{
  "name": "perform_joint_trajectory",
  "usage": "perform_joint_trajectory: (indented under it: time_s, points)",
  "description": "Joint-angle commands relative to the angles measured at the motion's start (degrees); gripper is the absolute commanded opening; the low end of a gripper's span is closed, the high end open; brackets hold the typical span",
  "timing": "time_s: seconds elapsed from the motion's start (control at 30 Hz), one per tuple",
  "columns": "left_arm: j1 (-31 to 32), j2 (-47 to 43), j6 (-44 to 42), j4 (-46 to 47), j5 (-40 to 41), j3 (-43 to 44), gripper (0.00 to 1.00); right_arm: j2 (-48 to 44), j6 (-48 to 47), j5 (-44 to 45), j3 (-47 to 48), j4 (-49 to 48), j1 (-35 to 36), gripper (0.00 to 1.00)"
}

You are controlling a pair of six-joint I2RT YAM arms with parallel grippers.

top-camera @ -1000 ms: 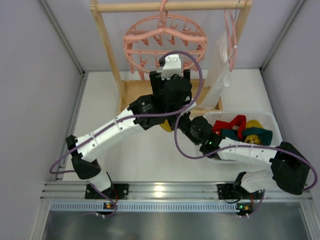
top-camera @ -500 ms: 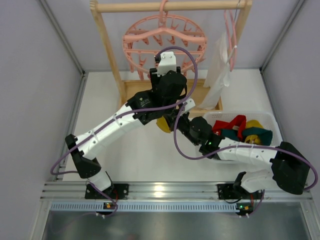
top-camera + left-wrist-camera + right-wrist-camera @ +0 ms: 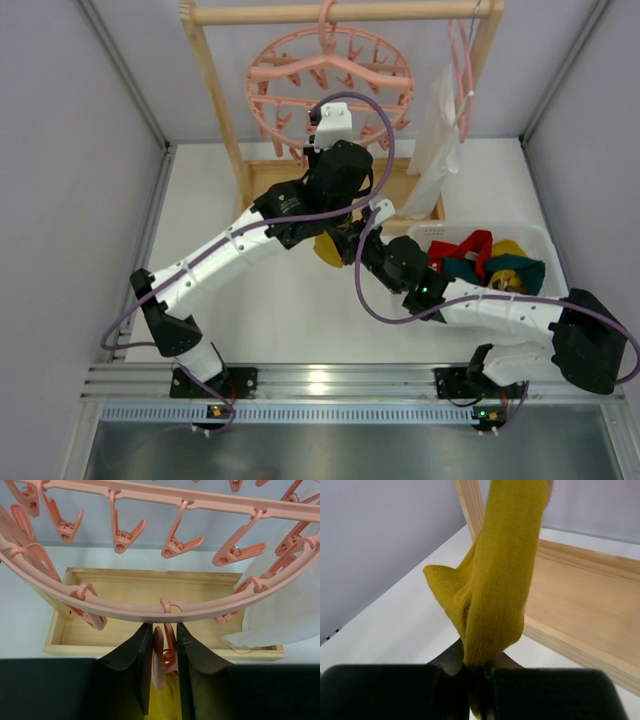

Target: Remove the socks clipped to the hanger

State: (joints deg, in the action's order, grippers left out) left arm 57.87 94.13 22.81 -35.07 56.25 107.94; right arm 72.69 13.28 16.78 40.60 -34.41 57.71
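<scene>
Grey-walled white table (image 3: pixel 190 200); left claw (image 3: pixel 164 630) tight on peg (image 3: pixel 159 657), right claw (image 3: pixel 475 667) tight on sock (image 3: pixel 505 570)

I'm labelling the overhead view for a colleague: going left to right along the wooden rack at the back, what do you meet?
left post of the wooden rack → round pink hanger → white cloth → right post of the rack

A white desk (image 3: pixel 190 200) is boxed in by plain pale grey walls (image 3: pixel 70 150) on three sides. At its back a light wooden rack (image 3: pixel 213 90) rises from a shallow wooden tray base (image 3: pixel 150 587); a metal rail (image 3: pixel 330 378) edges the front.
</scene>
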Motion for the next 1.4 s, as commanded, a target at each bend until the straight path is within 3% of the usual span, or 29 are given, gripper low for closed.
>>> perform_joint_trajectory:
  time_s: [0.0, 0.1, 0.37, 0.4, 0.6, 0.63, 0.73, 0.9, 1.07, 1.23, 1.27, 1.3, 1.37]
  points:
    - [-0.12, -2.10, 0.74, 0.18, -2.19, 0.43, 0.32, -4.99, 0.87, 1.50, -1.57, 0.04, 1.26, 0.00]
    - [-0.12, -3.24, 1.36, 0.26, -4.39, -0.62, 0.40, -9.91, 1.40, 3.17, -2.80, 8.80, 1.26, 0.00]
    - [-1.00, -4.39, 2.85, 0.35, -8.17, -0.89, 0.42, -22.22, 1.66, 4.05, -5.62, 29.73, 1.26, 0.00]
    - [-1.00, -4.48, 3.03, 0.44, -9.13, -1.06, 0.51, -24.41, 1.66, 5.10, -5.62, 31.76, 1.26, 0.00]
    - [-1.00, -7.46, 4.17, 0.61, -15.81, -4.22, 0.87, -32.06, 6.23, 15.81, -1.24, 53.27, 0.91, 0.00]
    - [-1.00, -7.99, 4.26, 0.53, -17.12, -4.84, 0.97, -32.69, 6.84, 16.88, -0.62, 55.92, 0.39, 0.00]
    - [-1.00, -9.75, 2.68, 0.53, -20.65, -6.86, 0.98, -34.36, 9.22, 20.83, 2.37, 63.65, -1.45, 0.00]
    - [-0.83, -16.77, 3.56, 0.44, -23.02, -13.80, 0.98, -36.82, 7.56, 22.09, 4.57, 65.70, -7.78, 0.00]
    - [-0.74, -26.08, 6.89, 0.44, -24.17, -25.22, 0.98, -36.21, 5.00, 13.64, 6.25, 64.56, -25.70, 0.00]
    - [-0.74, -36.02, 7.69, 0.35, -22.77, -33.66, 0.98, -30.07, 6.40, -2.07, 0.20, 56.49, -41.41, 0.01]
    - [-0.65, -38.55, 7.34, 0.18, -22.59, -34.63, 0.98, -27.71, 8.24, -4.27, -1.47, 54.56, -43.89, 0.07]
    - [-0.74, -39.62, 6.90, 0.09, -22.24, -36.29, 0.99, -26.55, 9.04, -8.04, -4.71, 51.58, -47.74, 0.20]
    - [-0.74, -42.60, 5.94, -0.26, -20.57, -37.80, 0.99, -25.32, 11.31, -10.18, -7.80, 48.23, -50.49, 0.29]
